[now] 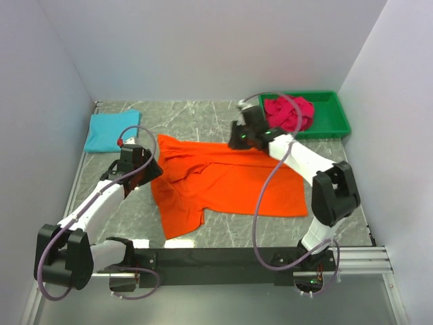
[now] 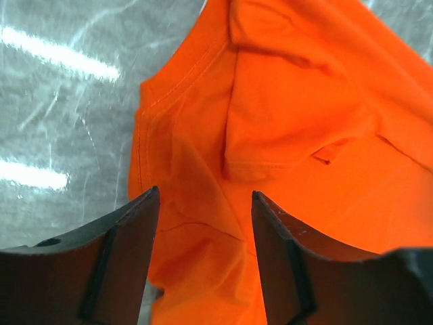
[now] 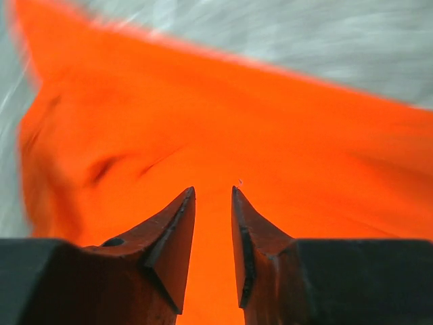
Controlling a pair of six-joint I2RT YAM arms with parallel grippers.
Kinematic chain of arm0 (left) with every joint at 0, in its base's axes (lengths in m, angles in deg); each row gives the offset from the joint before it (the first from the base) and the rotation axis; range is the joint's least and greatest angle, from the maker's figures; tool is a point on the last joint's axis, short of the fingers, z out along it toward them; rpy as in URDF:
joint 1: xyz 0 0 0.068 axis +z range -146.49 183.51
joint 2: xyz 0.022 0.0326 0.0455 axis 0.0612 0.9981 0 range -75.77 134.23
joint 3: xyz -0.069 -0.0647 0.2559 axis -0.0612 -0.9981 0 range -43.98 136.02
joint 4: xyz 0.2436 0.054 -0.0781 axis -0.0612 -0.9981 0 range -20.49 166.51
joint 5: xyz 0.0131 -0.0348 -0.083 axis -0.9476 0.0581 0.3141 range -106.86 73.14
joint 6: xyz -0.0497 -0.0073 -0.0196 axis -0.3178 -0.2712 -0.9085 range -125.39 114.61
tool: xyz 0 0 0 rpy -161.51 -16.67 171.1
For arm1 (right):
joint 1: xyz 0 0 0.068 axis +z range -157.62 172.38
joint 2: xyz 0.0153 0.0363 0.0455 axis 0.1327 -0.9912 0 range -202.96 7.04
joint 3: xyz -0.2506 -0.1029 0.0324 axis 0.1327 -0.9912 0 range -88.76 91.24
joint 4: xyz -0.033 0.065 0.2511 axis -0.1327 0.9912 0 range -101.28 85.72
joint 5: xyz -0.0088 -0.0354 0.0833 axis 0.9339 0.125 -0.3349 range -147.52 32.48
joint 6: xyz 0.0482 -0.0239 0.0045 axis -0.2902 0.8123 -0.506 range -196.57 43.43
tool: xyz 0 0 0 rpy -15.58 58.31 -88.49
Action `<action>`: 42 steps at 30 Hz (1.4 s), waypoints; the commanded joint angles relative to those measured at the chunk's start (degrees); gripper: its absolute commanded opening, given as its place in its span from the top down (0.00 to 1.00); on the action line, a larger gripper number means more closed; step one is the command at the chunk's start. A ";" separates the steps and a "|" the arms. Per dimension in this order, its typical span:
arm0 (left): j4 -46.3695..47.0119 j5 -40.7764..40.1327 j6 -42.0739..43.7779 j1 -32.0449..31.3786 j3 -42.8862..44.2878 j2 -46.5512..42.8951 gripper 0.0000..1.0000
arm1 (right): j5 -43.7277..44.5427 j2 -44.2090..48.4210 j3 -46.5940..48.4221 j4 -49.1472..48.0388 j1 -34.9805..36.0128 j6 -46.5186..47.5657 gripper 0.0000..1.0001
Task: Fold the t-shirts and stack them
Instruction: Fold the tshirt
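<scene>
The orange t-shirt (image 1: 230,179) lies spread and rumpled in the middle of the table. My left gripper (image 1: 144,169) hovers over its left edge. In the left wrist view that gripper (image 2: 205,191) is open, with wrinkled orange cloth (image 2: 298,122) under the gap and a folded-over sleeve ahead. My right gripper (image 1: 238,139) is at the shirt's far edge; its jaws (image 3: 213,189) stand a little apart over blurred orange cloth (image 3: 270,115), holding nothing. A turquoise t-shirt (image 1: 111,131) lies folded at the back left. A crimson-pink t-shirt (image 1: 289,112) sits bunched in the bin.
The green plastic bin (image 1: 338,115) stands at the back right against the wall. White walls close in the grey marbled table (image 1: 203,115) on three sides. The arms' black mounting rail (image 1: 223,257) runs along the near edge.
</scene>
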 commanded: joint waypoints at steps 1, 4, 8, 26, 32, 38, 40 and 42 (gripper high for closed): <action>0.19 -2.48 -4.78 -0.64 -1.63 0.43 0.39 | -6.93 -3.90 1.90 -3.22 5.56 4.80 0.67; 0.73 -4.59 -7.24 -0.73 -4.27 0.95 0.48 | -10.25 -8.64 4.97 -2.00 10.48 8.22 0.72; 0.81 -4.42 -9.09 -0.73 -5.86 2.88 0.55 | -11.06 -11.20 7.53 2.22 15.49 9.02 0.72; -11.12 -6.44 -8.91 -1.26 -2.79 14.04 0.89 | -7.37 -10.58 5.94 7.85 34.91 18.68 0.69; -16.32 -12.24 -8.30 -1.17 -1.03 13.96 0.97 | -7.46 -11.82 5.69 5.92 42.64 22.73 0.69; -18.26 -14.09 -7.07 -1.17 -0.68 12.29 0.99 | -4.30 -16.47 9.11 6.71 47.58 26.85 0.68; -18.00 -14.53 -6.54 -1.17 -0.94 12.29 0.99 | -3.16 -17.61 9.47 7.06 49.33 28.18 0.67; -17.82 -14.26 -5.84 -1.17 -1.12 12.12 0.98 | -1.75 -18.32 9.47 7.06 50.13 29.41 0.67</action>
